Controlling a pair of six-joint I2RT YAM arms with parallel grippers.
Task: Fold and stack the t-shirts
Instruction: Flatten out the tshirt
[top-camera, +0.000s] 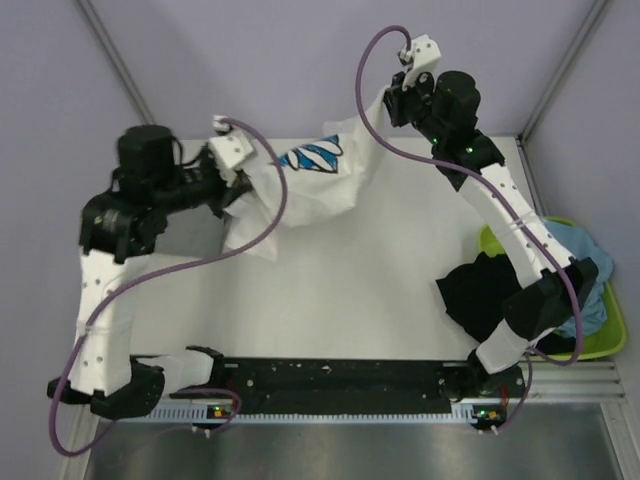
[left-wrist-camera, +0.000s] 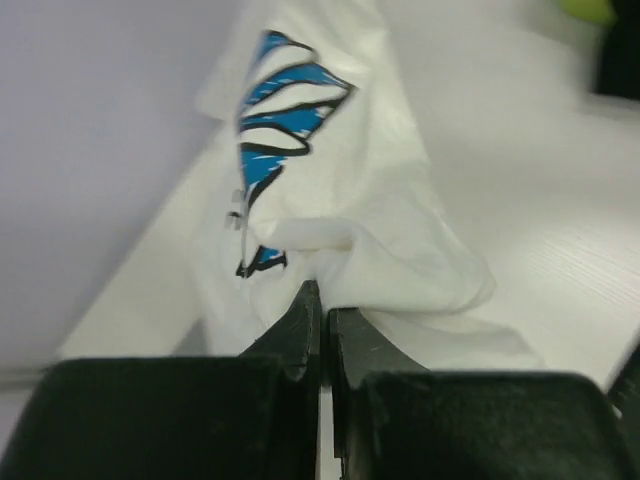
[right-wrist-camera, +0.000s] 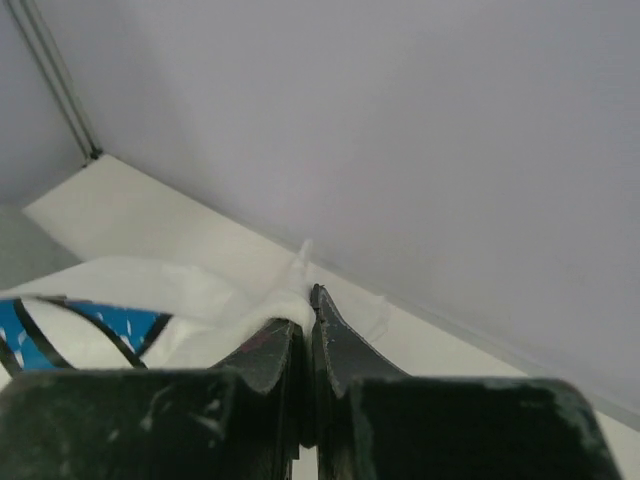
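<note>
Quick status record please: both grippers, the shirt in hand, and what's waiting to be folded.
left gripper: shut on white shirt, one edge
right gripper: shut on white shirt, opposite edge, near the back wall
white shirt: spread between the two grippers, blue print showing
waiting: black shirt at the table's right side; light blue shirt in green tray

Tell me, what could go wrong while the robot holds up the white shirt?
The left gripper and right gripper each pinch only a small bit of the white t-shirt, so it might slip out. The purple cable hangs across the cloth and could snag. It sags bunched and may land wrinkled.
</note>
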